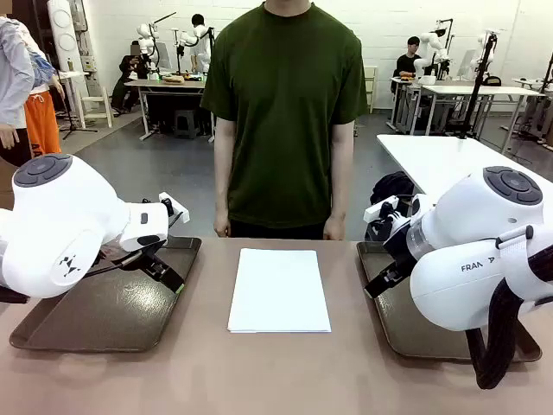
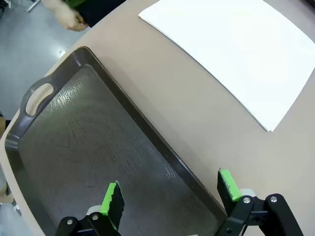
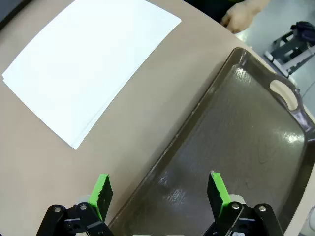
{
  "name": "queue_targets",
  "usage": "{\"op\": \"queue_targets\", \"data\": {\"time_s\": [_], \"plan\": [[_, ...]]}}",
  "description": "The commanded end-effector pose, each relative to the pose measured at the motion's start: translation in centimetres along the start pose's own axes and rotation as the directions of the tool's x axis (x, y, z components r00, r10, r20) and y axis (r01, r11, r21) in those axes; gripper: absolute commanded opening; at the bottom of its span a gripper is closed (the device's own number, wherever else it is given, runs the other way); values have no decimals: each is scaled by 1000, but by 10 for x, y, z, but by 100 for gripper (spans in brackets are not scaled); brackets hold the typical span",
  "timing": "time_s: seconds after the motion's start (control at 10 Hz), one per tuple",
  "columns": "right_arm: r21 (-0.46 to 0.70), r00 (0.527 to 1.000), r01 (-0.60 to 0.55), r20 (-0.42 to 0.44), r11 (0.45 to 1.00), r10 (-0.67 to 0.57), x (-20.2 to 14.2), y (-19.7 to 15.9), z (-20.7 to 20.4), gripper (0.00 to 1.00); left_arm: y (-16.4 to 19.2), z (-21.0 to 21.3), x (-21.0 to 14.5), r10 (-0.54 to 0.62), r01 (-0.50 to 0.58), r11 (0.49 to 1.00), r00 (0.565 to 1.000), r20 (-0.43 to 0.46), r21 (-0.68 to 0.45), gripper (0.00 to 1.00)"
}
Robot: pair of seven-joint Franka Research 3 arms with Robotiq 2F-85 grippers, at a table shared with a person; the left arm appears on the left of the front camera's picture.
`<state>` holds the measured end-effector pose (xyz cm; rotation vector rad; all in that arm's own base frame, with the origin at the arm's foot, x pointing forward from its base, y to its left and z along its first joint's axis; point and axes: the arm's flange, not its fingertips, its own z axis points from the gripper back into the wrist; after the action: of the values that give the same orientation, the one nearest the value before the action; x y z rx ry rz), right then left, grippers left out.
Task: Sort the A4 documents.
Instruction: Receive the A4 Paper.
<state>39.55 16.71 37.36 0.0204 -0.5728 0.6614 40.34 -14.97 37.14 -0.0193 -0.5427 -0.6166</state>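
Tan flat tabletop (image 1: 276, 372): a person (image 1: 285, 112) in a dark green T-shirt stands at its far edge. A dark brown rectangular plastic left tray (image 1: 95, 316) and a matching right tray (image 1: 406, 333) lie on the tabletop, one at either end. The stack of plain white A4 documents (image 1: 278, 290) lies flat on the table between the two trays, touching neither. My left gripper (image 2: 170, 187) hovers with fingers spread, straddling the left tray's inner rim. My right gripper (image 3: 158, 182), likewise spread, straddles the right tray's inner rim.
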Motion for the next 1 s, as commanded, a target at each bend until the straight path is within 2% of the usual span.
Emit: {"op": "queue_targets", "data": {"time_s": [0.0, 0.9], "plan": [[0, 1000, 0, 0, 1000, 0, 0, 0, 0, 100, 0, 0, 0, 0, 0, 1000, 1000, 0, 0, 100], [0, 1000, 0, 0, 1000, 0, 0, 0, 0, 100, 0, 0, 0, 0, 0, 1000, 1000, 0, 0, 100]]}}
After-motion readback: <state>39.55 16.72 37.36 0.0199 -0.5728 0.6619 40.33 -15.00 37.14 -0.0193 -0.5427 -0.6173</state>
